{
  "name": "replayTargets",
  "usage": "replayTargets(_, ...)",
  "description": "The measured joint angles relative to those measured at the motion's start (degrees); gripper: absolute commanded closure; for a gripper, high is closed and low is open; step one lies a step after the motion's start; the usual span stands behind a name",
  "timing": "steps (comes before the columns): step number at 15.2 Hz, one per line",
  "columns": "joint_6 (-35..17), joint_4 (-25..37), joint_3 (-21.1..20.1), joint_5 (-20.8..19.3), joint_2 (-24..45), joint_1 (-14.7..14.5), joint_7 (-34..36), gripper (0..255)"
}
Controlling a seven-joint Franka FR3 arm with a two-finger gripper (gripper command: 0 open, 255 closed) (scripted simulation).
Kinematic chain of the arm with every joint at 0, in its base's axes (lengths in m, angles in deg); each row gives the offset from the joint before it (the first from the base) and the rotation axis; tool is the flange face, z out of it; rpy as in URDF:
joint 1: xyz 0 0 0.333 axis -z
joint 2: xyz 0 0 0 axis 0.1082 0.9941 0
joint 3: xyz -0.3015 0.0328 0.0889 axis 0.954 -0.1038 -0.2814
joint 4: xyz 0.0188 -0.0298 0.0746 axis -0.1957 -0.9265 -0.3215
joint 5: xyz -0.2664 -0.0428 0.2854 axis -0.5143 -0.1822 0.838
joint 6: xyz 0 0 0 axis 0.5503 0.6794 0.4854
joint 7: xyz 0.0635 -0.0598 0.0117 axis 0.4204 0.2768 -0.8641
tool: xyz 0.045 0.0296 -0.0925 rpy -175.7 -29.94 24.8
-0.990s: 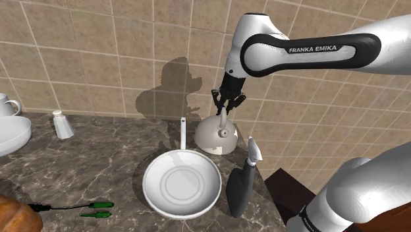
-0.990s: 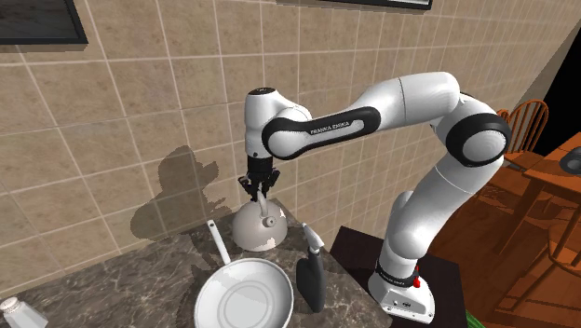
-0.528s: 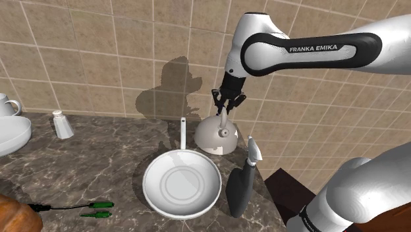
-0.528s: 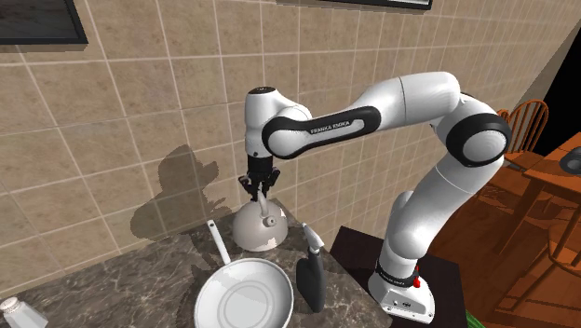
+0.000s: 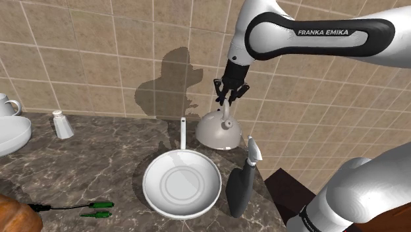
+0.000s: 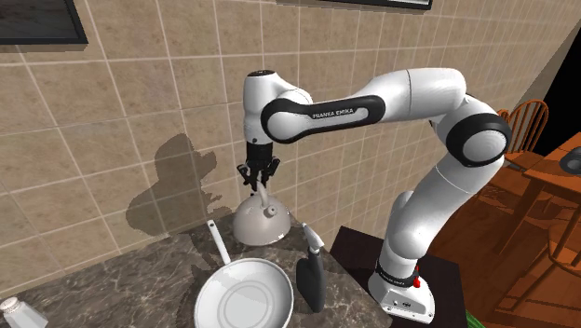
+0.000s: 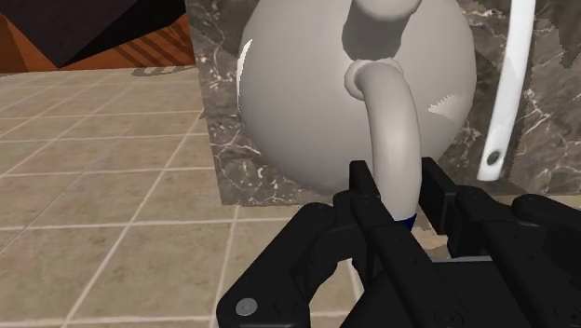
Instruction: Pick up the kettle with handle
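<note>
The kettle (image 5: 216,132) was a plain grey dome with an arched handle (image 7: 396,140), at one o'clock from the pan (image 5: 182,184) in the shoulder view. The gripper (image 5: 226,101) had its jaws narrow, clamped on that handle. Against half a second before, gripper and kettle sat slightly higher. Far off at the pan's ten o'clock lay a white bowl (image 5: 12,135), with a cup (image 5: 6,104) at its twelve.

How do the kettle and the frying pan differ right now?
The kettle is a grey dome, its arched handle clasped by the gripper. The pan is a white shallow dish, its long straight handle free, lying flat on the counter. Both are plain and pale.
</note>
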Motion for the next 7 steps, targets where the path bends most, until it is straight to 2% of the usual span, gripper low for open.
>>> replayTargets(7, 5.0, 5.5, 0.2, -0.3, 0.5, 0.2, 0.0, 255)
